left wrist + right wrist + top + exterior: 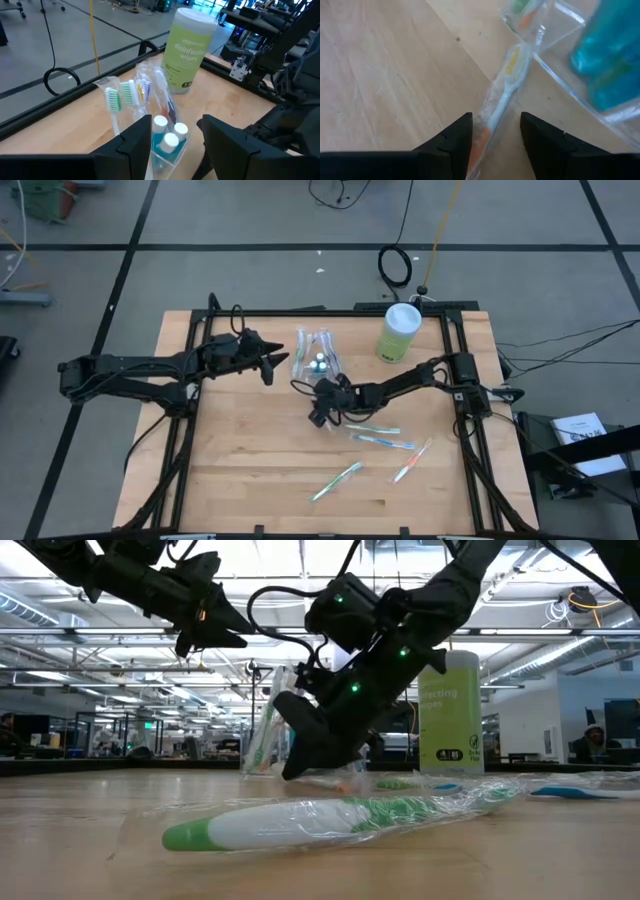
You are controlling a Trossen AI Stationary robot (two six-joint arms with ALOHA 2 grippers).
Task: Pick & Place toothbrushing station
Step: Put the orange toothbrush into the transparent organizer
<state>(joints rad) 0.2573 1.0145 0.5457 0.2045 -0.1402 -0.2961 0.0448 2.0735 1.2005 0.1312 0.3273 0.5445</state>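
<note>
Wrapped toothbrush (502, 85) between open right gripper (495, 132) fingers

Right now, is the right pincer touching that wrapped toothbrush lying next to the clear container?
Cannot tell. In the right wrist view the right pincer stands open astride the wrapped toothbrush beside the clear container, but neither contact nor a gap shows plainly.

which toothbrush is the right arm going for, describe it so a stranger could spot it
Start at the tall green wipes canister at the table's far edge, then go to the clear container holding toothbrushes and blue tubes. Beside it, the right end effector hangs open over a wrapped toothbrush lying flat on the wood. Unlike the upright ones in the container, it lies flat, its orange-and-yellow body between the fingers.
</note>
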